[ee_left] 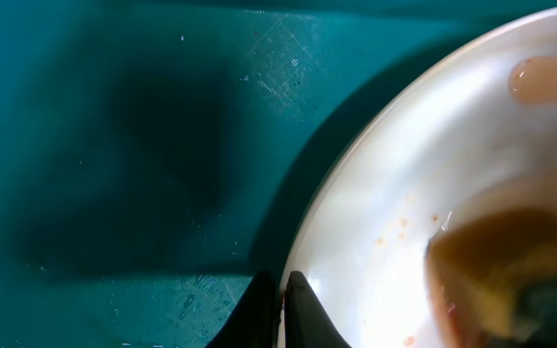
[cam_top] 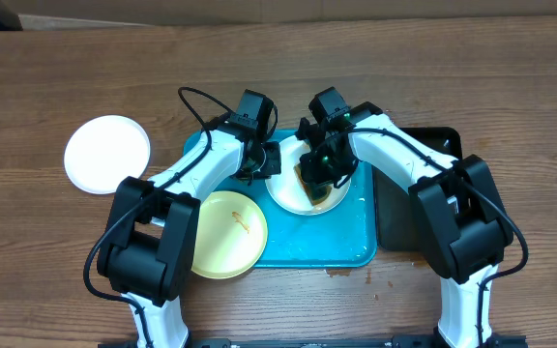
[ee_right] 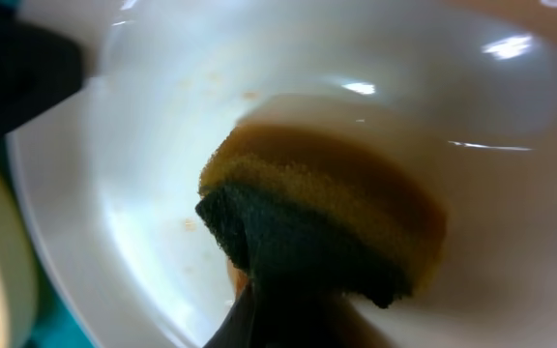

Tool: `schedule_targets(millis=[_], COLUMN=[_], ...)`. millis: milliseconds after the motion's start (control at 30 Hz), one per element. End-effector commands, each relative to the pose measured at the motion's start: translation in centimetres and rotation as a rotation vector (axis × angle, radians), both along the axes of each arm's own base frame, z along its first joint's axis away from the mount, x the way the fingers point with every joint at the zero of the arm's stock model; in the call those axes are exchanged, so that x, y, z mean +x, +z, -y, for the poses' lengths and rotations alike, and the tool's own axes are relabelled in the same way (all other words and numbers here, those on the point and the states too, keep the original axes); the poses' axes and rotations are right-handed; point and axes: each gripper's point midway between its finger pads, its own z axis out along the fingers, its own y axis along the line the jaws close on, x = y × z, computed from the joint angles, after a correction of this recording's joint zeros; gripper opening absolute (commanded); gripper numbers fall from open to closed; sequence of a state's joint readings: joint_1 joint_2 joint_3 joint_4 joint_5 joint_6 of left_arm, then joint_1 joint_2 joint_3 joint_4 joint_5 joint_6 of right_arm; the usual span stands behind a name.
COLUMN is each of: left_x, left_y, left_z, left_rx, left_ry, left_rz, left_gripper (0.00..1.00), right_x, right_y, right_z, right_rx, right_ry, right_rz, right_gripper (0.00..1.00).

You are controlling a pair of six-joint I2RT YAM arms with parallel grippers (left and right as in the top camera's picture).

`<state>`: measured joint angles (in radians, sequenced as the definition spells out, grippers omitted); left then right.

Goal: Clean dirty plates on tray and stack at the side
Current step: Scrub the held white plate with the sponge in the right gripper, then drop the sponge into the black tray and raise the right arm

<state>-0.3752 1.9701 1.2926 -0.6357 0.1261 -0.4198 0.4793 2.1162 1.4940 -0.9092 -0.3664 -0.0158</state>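
progress: I'd call it ~1 of 3 done, 2 to go
near: yellow plate (cam_top: 225,232) hangs over the tray (cam_top: 327,246) at its near-left corner, orange smear on it, not cleaned yet imo
right arm: right gripper (ee_right: 278,300) clamped on sponge (ee_right: 327,213), pressed into dirty white plate (ee_right: 143,145) mid-tray
left arm: left gripper (ee_left: 283,304) pinched shut on that plate's rim, steadying it I guess
far: clean white plate (cam_top: 106,155) on table (cam_top: 66,271), off to the left, stack of one
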Motion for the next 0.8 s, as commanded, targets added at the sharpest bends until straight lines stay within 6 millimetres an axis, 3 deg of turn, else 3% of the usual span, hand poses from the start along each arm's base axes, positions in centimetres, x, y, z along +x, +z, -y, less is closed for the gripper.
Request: schedule_targets(millis=[0, 200, 367, 467, 600, 767], left_x=[-0.3, -0.3, -0.3, -0.3, -0.2, -0.2], left_y=[0.4, 0.4, 0.4, 0.4, 0.4, 0.4], left_z=[0.8, 0.8, 0.8, 0.8, 0.8, 0.8], left_rx=[-0.029, -0.028, -0.028, -0.028, -0.029, -0.029], left_ry=[-0.011, -0.011, -0.011, -0.011, -0.011, -0.011], left_rz=[0.003, 0.003, 0.003, 0.003, 0.004, 0.004], left_gripper=[0.07, 0.09, 0.09, 0.1, 0.15, 0.21], right_x=[0.0, 4.2, 6.5, 6.8, 6.0, 4.3], right_y=[1.0, 5.1, 9.6, 11.4, 11.3, 9.2], right_z=[-2.0, 0.8, 5.3, 8.6, 14.7, 18.3], right_rx=[0.165, 0.187, 0.191, 0.164, 0.057, -0.049], right_ry=[0.006, -0.089, -0.185, -0.248, -0.373, -0.436], right_rz=[-0.077, -0.03, -0.008, -0.008, -0.061, -0.136], right_gripper=[0.04, 0.04, 0.04, 0.04, 0.04, 0.04])
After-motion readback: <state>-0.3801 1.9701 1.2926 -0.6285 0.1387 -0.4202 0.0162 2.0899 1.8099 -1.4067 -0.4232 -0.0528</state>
